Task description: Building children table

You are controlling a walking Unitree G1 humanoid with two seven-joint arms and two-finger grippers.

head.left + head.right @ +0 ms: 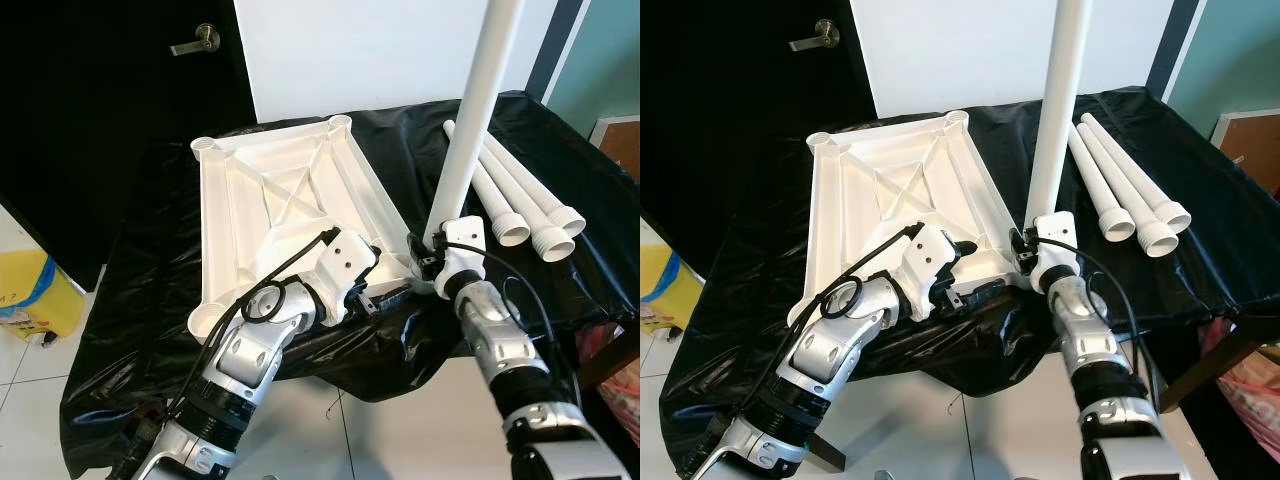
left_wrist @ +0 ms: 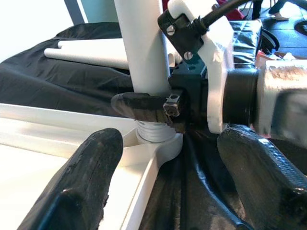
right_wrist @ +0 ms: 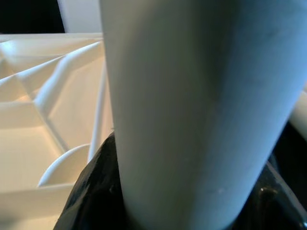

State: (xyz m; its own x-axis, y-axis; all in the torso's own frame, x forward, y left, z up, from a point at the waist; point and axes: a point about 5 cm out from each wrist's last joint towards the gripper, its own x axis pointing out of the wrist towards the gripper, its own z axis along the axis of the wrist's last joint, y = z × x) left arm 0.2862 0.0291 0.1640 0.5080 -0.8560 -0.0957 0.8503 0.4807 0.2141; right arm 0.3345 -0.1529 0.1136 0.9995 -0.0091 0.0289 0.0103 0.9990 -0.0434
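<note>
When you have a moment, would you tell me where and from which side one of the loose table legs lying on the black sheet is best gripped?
Grip a loose leg around its plain round shaft, near the middle, coming from above with fingers straddling it crosswise. It lies flat beside its neighbours, and the flared threaded end is wider and ridged, so the smooth shaft probably seats the fingers better.

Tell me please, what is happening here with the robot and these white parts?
The robot is assembling a children's table. The white tabletop lies upside down on a black-covered table. The right gripper holds a white leg upright in the near right corner socket. The left gripper, open, sits beside that corner. Three more legs lie to the right.
</note>
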